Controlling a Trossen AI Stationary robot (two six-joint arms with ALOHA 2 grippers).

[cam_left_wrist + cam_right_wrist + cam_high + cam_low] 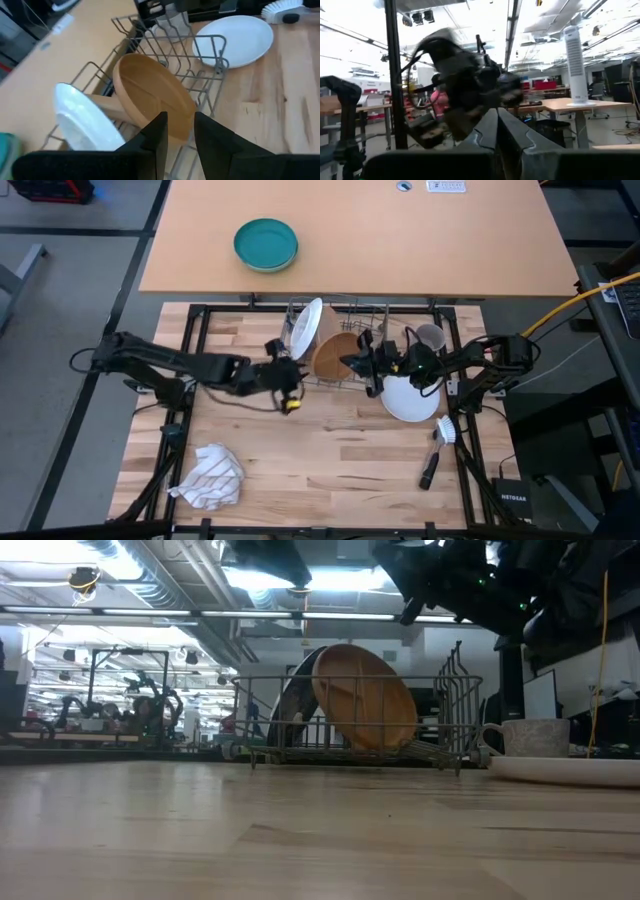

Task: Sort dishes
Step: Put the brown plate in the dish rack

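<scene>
The wire dish rack sits at the back of the tabletop, and the peach-pink bowl stands on edge inside it, tan inside facing out, leaning against the wires. Beside it a white plate is slotted upright too, held by the rack's tines. The left hand hovers just short of the bowl's rim, fingers parted and holding nothing, lined up as if to nip that rim or fresh from letting it go. The right hand hangs above the rack's other end, clenched on nothing. Another white plate lies flat just beside the rack, the small grey mug near it: likely next in line. A teal-blue plate can be made out on the desk behind.
</scene>
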